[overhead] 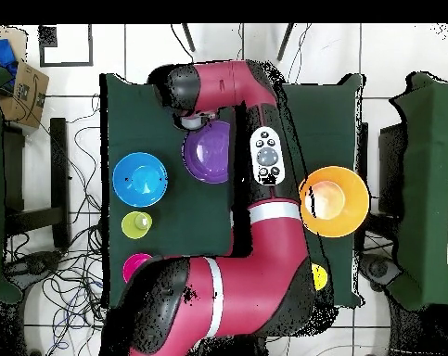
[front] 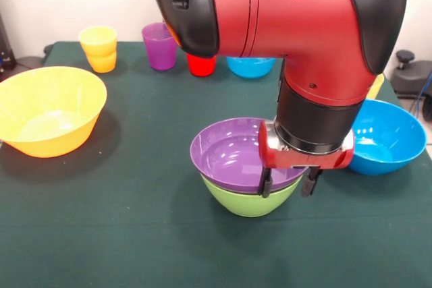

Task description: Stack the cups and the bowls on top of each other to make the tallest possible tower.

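Observation:
A purple bowl [front: 226, 153] sits nested in a green bowl [front: 250, 204] at the table's middle, forming a low tower. My gripper [front: 289, 183] hangs at this pile's right rim, with its fingers [front: 266, 183] apart, one over the purple bowl's inside and one outside it. It is open and holds nothing. The large blue bowl [front: 388, 136] stands just right of the pile. The wide orange bowl [front: 47, 109] stands at the left. In the overhead view the purple bowl [overhead: 209, 153] hides the green one.
Along the far edge stand an orange-yellow cup [front: 99, 48], a purple cup [front: 159, 45], a red cup [front: 201, 65] and a small blue bowl [front: 250, 67]. A pale yellow cup [overhead: 137, 223] and a small red-pink bowl [overhead: 134, 267] stand beside the blue bowl [overhead: 140, 179].

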### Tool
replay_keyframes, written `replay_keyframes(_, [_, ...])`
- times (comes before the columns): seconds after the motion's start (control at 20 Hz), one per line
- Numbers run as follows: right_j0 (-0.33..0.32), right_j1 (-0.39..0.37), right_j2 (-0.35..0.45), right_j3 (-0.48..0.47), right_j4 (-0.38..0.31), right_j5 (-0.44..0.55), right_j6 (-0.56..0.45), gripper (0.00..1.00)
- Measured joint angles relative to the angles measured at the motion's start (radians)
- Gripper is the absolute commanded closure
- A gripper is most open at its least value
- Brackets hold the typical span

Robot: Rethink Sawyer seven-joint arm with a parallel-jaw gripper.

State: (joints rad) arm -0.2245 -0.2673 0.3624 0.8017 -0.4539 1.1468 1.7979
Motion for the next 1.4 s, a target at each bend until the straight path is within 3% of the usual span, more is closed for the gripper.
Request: replay_keyframes(1.4, [0.001,-0.019,-0.063,0.024,0.0,0.0,0.0,0.0])
